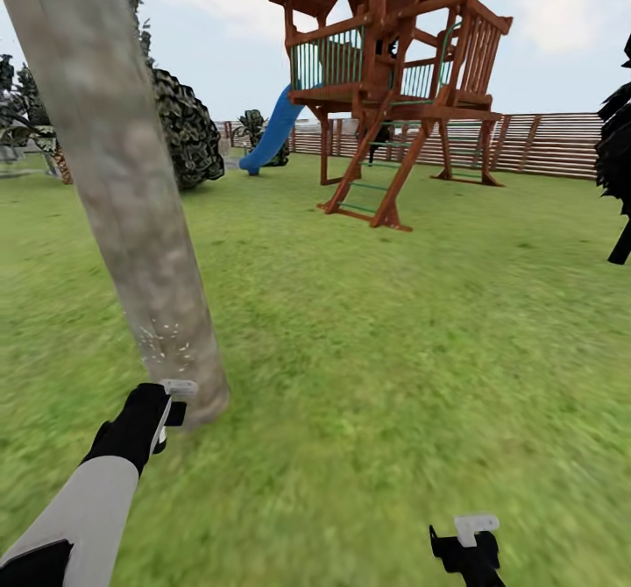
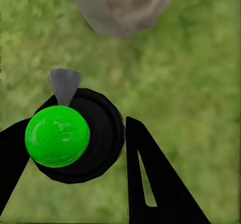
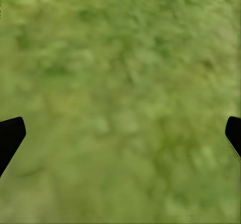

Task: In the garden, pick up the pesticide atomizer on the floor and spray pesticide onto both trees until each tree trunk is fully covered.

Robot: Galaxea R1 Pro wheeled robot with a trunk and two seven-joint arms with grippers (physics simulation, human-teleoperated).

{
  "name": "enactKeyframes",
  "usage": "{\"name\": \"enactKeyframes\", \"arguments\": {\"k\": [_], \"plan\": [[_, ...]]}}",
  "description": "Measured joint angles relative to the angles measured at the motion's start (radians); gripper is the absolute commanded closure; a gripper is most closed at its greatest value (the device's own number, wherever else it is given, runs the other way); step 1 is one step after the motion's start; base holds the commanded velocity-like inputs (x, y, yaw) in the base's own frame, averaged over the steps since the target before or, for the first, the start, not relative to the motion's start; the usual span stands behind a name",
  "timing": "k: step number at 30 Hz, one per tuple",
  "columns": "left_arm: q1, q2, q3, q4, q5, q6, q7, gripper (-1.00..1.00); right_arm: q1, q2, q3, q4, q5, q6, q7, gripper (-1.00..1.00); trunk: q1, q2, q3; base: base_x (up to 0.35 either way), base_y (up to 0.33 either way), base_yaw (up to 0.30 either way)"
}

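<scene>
A thick pale grey-beige tree trunk point(image 1: 123, 193) leans up from the grass point(image 1: 368, 350) at the left. Small white spray specks point(image 1: 164, 344) dot its lower part. My left gripper point(image 1: 168, 405) is right at the trunk's foot. In the left wrist view the left gripper point(image 2: 75, 151) is shut on the pesticide atomizer point(image 2: 56, 135), a black body with a bright green round top. Its grey nozzle point(image 2: 64, 85) points toward the trunk base point(image 2: 120, 5). My right gripper point(image 1: 473, 539) hangs low at the right, open over bare grass point(image 3: 120, 83), with nothing between its fingers point(image 3: 10, 136).
A wooden play tower point(image 1: 394, 79) with a blue slide point(image 1: 273, 131) stands mid-lawn ahead. A brown slat fence point(image 1: 543, 144) runs behind it. A dark round bush point(image 1: 188, 131) sits behind the trunk, and a dark tree point(image 1: 618, 149) is at the right edge. Open lawn lies ahead and to the right.
</scene>
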Motion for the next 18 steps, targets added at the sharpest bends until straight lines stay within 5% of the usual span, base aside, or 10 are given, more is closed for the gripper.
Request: {"name": "enactKeyframes", "arguments": {"k": [14,18], "plan": [[0.000,0.000,0.000,0.002,0.000,0.000,0.000,1.00,0.000,0.000,0.000,0.000,0.000,0.000,0.000,-1.00,0.000,0.000,0.000,0.168,-0.240,0.274],[0.000,0.001,0.001,0.001,0.000,0.000,0.000,1.00,0.000,0.000,0.000,0.000,0.000,0.000,0.001,-1.00,0.000,0.000,0.000,0.184,-0.239,0.098]]}}
